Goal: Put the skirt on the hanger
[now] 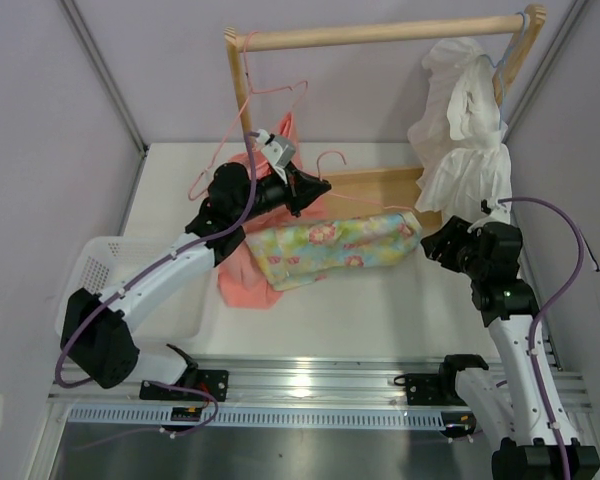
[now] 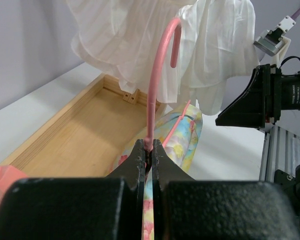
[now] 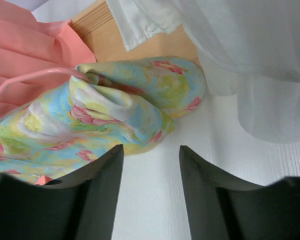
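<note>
The skirt (image 1: 330, 248) hangs from the hanger above the white bench (image 1: 380, 310), about in the middle, stretched from left to right. It is a small cloth piece with a soft pattern: light green, yellow and pale blue patches with pink flowers on them. Its right end is bunched into thick, rounded folds. Its left end hangs over a plain salmon garment (image 1: 248, 280).

The hanger (image 2: 157, 75) is thin and pale pink, with a long slim hook that curves over at the top. One of its arms goes into the folds of the skirt and is hidden there. The left fingers (image 2: 144, 156) are pressed together on the stem of the hook, just above the skirt.

The right fingers (image 1: 432, 243) are near the right end of the skirt, spread wide, with nothing between them.

Behind the skirt there is a shallow wooden tray (image 2: 75, 135). A white ruffled garment (image 1: 465, 130) hangs from the wooden rail (image 1: 380, 35) above it. A white basket (image 1: 105, 265) stands at the left side of the bench.
</note>
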`<move>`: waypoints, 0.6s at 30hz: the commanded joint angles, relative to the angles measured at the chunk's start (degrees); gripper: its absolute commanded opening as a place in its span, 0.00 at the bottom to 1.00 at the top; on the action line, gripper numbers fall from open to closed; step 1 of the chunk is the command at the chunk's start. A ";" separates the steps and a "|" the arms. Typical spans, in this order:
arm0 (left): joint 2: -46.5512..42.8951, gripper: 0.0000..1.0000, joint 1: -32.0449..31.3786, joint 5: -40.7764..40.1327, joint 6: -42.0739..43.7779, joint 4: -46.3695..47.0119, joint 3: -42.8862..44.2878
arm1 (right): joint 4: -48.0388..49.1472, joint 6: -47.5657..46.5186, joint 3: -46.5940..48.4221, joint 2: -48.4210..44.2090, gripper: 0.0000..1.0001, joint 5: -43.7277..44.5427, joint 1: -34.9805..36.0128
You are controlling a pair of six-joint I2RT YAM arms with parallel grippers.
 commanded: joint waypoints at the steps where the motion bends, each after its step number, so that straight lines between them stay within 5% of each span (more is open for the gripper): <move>1: -5.54 0.00 -1.20 -2.06 3.47 -0.69 4.17 | 0.59 -0.37 4.08 -1.56 0.58 -2.40 -0.34; 10: -6.51 0.00 -5.50 -6.19 6.11 -7.38 11.28 | 0.16 2.79 8.12 -2.09 0.58 -3.56 2.21; 18: -3.97 0.00 -11.48 -24.73 10.69 -23.19 23.85 | -4.59 3.76 15.42 -0.24 0.55 0.14 2.83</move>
